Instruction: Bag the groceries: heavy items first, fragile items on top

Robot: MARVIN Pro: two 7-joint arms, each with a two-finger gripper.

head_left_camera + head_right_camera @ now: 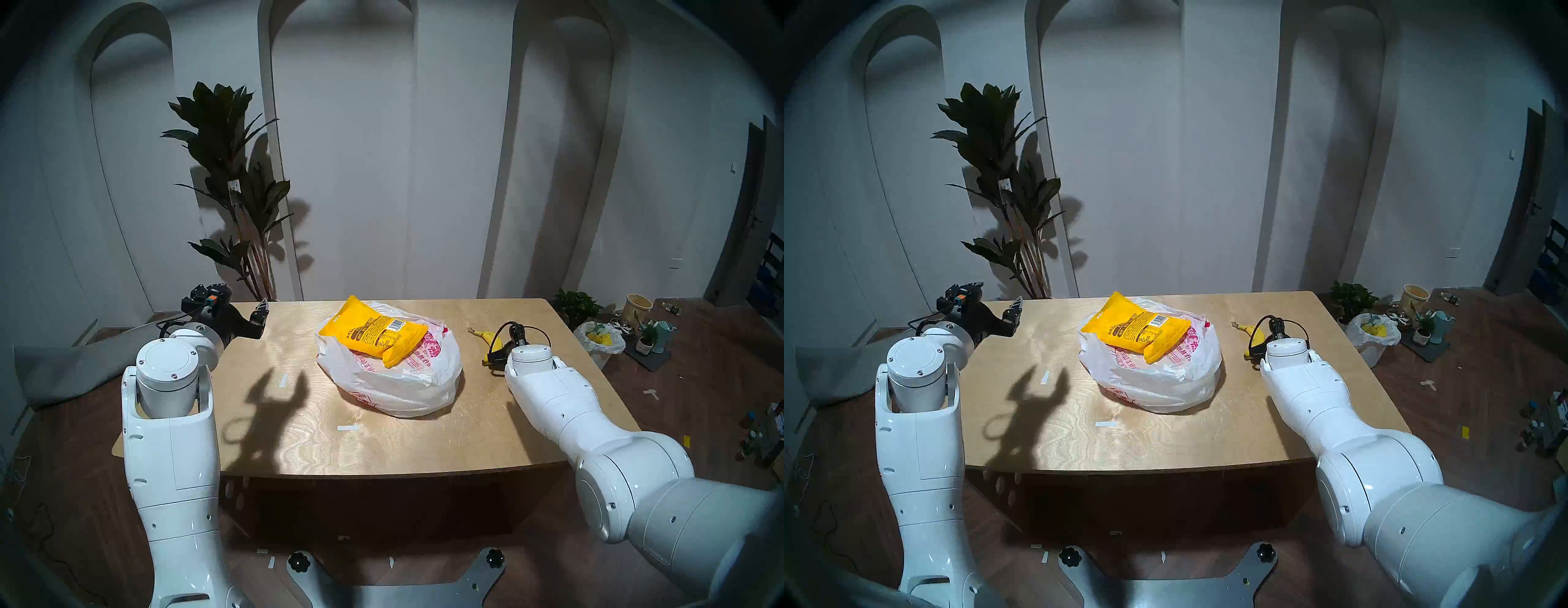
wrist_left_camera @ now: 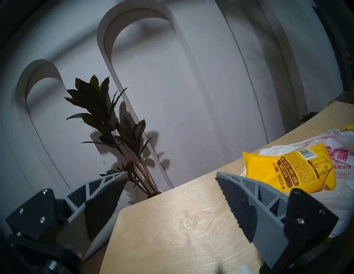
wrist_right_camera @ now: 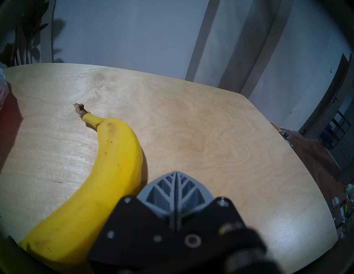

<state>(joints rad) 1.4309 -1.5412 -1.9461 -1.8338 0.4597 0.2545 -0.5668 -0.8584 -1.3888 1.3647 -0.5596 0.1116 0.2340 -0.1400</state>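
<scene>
Groceries first: the yellow pouch lies flat on top of the crumpled white shopping bag, near the middle of the wooden table. Whether the pouch is inside the bag's mouth or only resting on the plastic, I cannot tell. Its barcode faces up, and its far corner points to about 11 o'clock from the bag's middle. The bag has red-pink print and spreads out below the pouch toward 5 o'clock.

At about 3 o'clock from the bag, apart from it, the banana lies on the bare wood with its brown stem tip pointing toward the bag. The right gripper is low, just beside the banana's outer curve (the wrist view shows it best). Its two grey fingers are pressed together with nothing between them, so the banana is not held.

At about 9 o'clock from the bag, well apart, the left gripper hovers above the table's far left corner. Its fingers are spread wide and they hold nothing. Behind that corner stands a dark-leaved plant.
</scene>
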